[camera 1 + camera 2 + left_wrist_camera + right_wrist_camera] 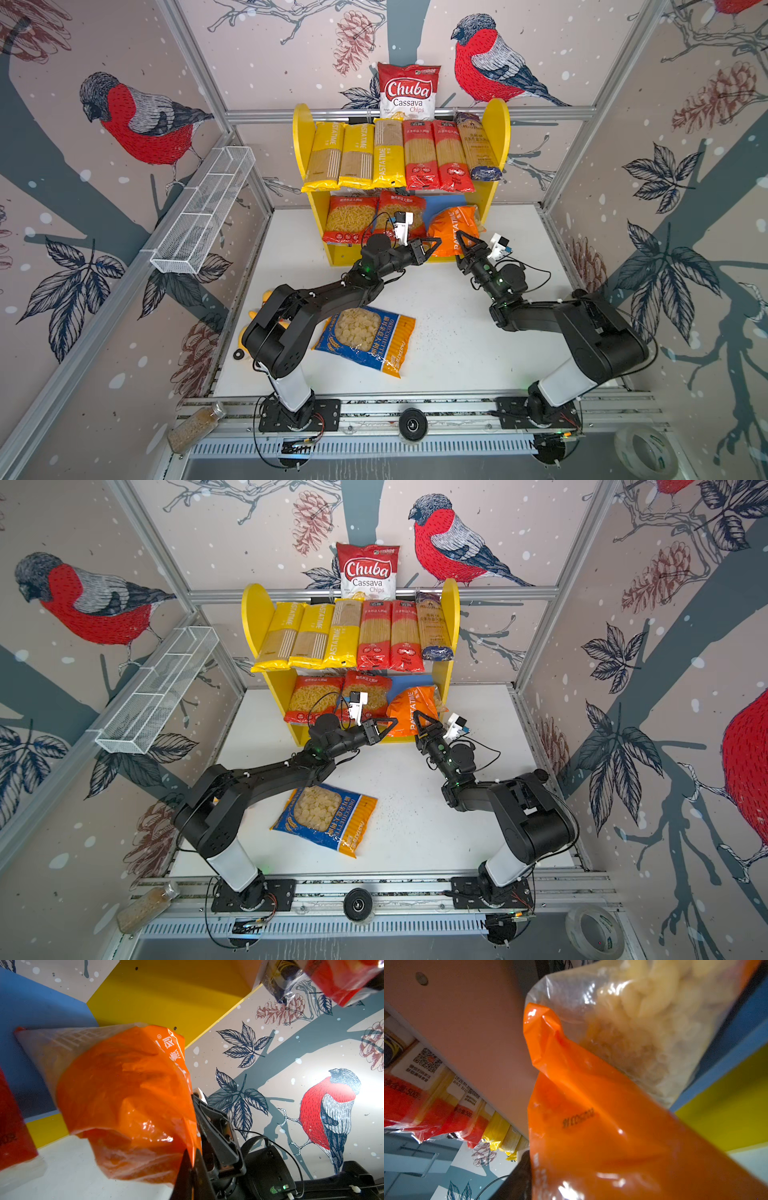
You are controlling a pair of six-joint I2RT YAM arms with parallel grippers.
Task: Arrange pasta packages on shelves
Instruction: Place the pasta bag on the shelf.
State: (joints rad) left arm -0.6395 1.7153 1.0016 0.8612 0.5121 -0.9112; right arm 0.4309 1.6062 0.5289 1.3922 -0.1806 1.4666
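Note:
The shelves (496, 124) stand at the back: long yellow (357, 153), red (436, 153) and dark-blue (478, 149) pasta packages lie on the upper board, and two red short-pasta bags (349, 220) stand on the lower one. An orange pasta bag (451, 226) (124, 1095) (591, 1126) leans at the lower board's right end. My left gripper (435, 242) (193, 1163) is shut on its lower edge. My right gripper (459, 239) is against its right side; the bag hides the jaws in the right wrist view. A blue pasta bag (365, 336) lies flat on the table.
A Chuba chips bag (409, 91) stands on top of the rack. A white wire basket (203, 208) hangs on the left wall. A yellow plush toy (253, 316) lies under the left arm. A jar (195, 426) and a tape roll (644, 453) sit by the front rail.

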